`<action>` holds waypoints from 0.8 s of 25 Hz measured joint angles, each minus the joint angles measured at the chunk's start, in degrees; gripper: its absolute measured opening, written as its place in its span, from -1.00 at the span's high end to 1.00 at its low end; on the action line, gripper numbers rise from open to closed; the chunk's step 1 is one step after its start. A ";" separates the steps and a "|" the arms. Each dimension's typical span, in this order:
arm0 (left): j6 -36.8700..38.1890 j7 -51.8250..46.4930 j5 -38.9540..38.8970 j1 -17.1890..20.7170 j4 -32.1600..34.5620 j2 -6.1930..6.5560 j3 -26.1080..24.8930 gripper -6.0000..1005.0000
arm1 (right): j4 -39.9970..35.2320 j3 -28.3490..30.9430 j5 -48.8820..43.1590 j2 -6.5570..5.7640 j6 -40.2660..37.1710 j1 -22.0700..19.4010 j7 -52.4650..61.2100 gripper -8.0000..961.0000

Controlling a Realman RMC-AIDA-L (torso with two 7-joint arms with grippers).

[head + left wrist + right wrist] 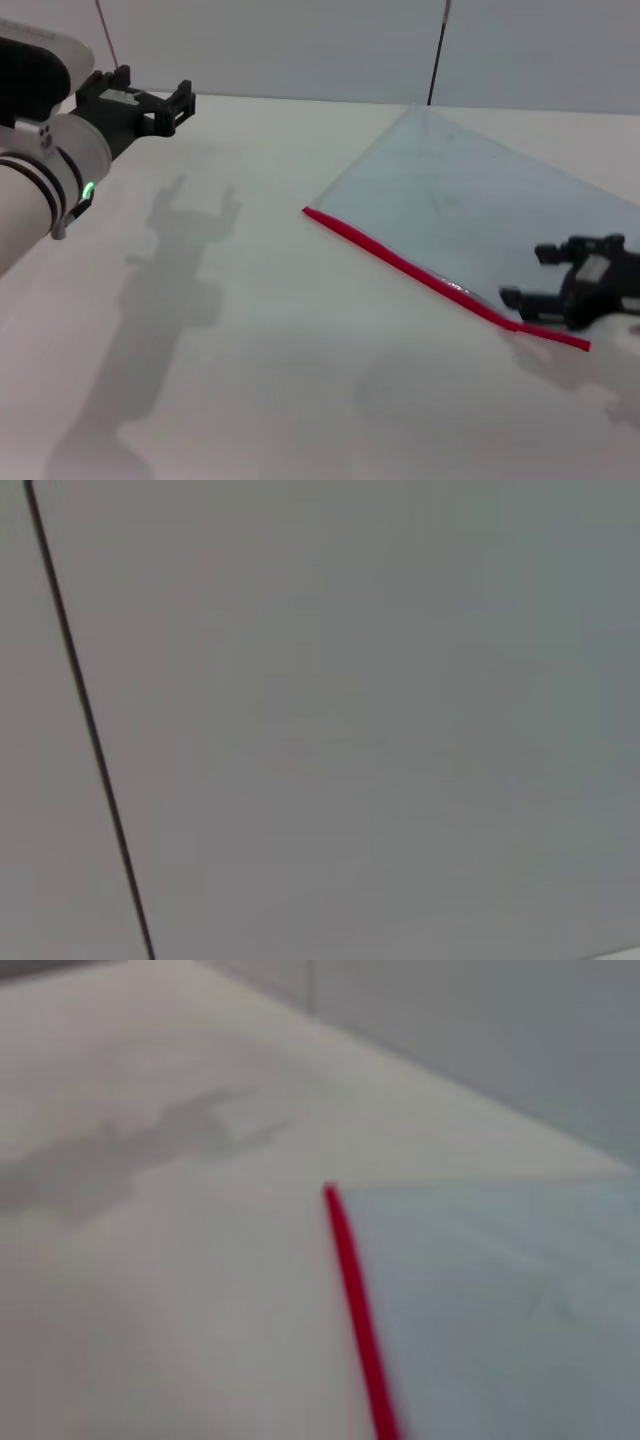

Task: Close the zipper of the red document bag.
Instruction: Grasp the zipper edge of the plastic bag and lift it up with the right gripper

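translucent pale blue-grey plastic, flat on the white table (250, 330): the red document bag (470, 210) lies right of centre in the head view, turned at an angle, its far corner toward the back wall. the zipper (400, 262) is the bright red strip along the near long edge, running diagonally from the left end down to the right end near the table's right side. slider: a small pale glint shows on the strip just left of the right gripper, too small to call with confidence. right gripper (527, 275) sits low over the bag's near right corner, fingers pointing left, jaws spread apart with nothing between them; the lower finger is just beside the red strip (contact cannot be told). right wrist view shows the zipper's (355, 1300) far end and the bag (500, 1300), blurred. left gripper (150, 100) is raised at the far left, well apart from the bag, jaws spread, empty. left wrist view shows only grey wall with a dark cable (85, 720).
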 joint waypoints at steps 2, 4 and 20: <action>0.34 0.17 0.00 -0.10 -0.01 0.05 -0.01 -0.53 | -0.68 -0.14 -3.14 0.03 -1.93 -0.02 -0.31 -0.58; 0.38 0.29 0.00 -0.12 -0.03 0.06 -0.01 -0.53 | -1.20 -0.59 -6.28 0.09 -2.79 -0.02 -0.39 -0.58; 1.94 0.47 0.35 -0.14 0.03 0.66 -0.01 -0.53 | -7.15 -5.91 -19.84 0.40 -3.00 -1.97 1.93 -0.58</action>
